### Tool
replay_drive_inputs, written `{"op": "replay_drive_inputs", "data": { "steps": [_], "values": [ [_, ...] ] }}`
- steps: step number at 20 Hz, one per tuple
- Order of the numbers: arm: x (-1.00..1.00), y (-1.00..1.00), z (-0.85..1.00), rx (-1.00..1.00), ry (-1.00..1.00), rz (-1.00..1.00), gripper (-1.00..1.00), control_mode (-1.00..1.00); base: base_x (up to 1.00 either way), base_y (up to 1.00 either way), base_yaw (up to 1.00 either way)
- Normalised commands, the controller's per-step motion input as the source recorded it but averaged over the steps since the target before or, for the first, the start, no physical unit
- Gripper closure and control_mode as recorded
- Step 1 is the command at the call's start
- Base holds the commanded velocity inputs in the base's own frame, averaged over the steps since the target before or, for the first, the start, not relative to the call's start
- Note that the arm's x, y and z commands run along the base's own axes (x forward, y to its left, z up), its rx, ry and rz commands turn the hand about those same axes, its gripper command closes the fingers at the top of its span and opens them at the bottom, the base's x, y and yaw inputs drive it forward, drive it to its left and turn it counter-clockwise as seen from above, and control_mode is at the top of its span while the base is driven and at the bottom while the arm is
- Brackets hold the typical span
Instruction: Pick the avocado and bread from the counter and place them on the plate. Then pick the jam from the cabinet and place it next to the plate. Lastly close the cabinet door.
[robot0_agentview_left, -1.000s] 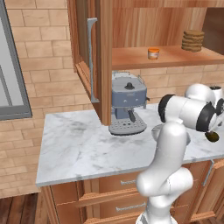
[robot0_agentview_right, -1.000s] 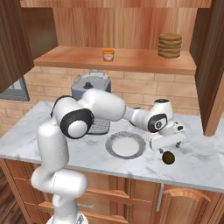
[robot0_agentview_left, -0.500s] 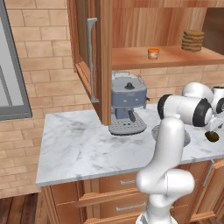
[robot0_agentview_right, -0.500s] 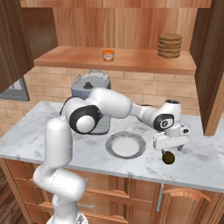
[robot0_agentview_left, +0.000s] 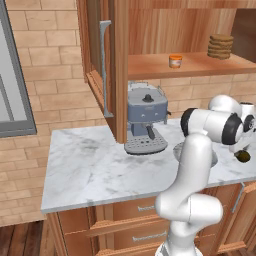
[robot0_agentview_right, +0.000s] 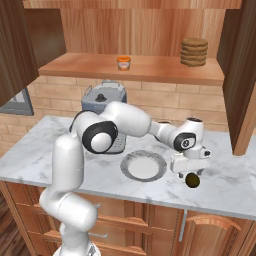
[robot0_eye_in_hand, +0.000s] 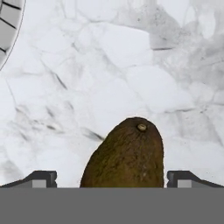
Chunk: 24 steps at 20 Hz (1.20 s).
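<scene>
A dark brown avocado (robot0_agentview_right: 192, 180) lies on the marble counter, right of the round grey plate (robot0_agentview_right: 144, 166). My gripper (robot0_agentview_right: 191, 171) hovers just above it, open, one finger on each side. In the hand view the avocado (robot0_eye_in_hand: 127, 153) sits between the two fingertips (robot0_eye_in_hand: 41, 178), apart from both, with the plate rim (robot0_eye_in_hand: 6, 26) at the top left. From the left base the avocado (robot0_agentview_left: 244, 156) shows under the hand (robot0_agentview_left: 239, 148). The jam (robot0_agentview_right: 123, 62) stands on the cabinet shelf. The bread is out of view. The cabinet door (robot0_agentview_left: 117, 65) stands open.
A grey coffee machine (robot0_agentview_right: 102, 102) stands at the back wall behind the plate. A stack of brown discs (robot0_agentview_right: 194, 51) rests on the shelf's right end. Another open door (robot0_agentview_right: 242, 70) hangs at the right. The counter's front edge runs just below the avocado.
The hand has sunk over the avocado, which now lies between the open fingers. The avocado and the plate have not moved.
</scene>
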Motion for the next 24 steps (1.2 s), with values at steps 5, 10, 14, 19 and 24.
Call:
{"op": "replay_drive_inputs", "data": {
  "steps": [5,10,14,19,24],
  "values": [
    [-0.16,0.09,-0.17,0.0,-0.01,0.0,-1.0,-1.0,0.0,0.0,0.0],
    [0.0,0.0,-0.06,0.0,-0.04,0.0,-1.0,-1.0,0.0,0.0,0.0],
    [0.0,0.0,-0.17,0.0,-0.05,0.0,-1.0,-1.0,0.0,0.0,0.0],
    [-0.01,-0.14,-0.22,0.0,-0.09,0.0,-1.0,-1.0,0.0,0.0,0.0],
    [-0.13,-0.2,-0.11,-0.01,-0.09,0.0,-1.0,-1.0,0.0,0.0,0.0]
  ]
}}
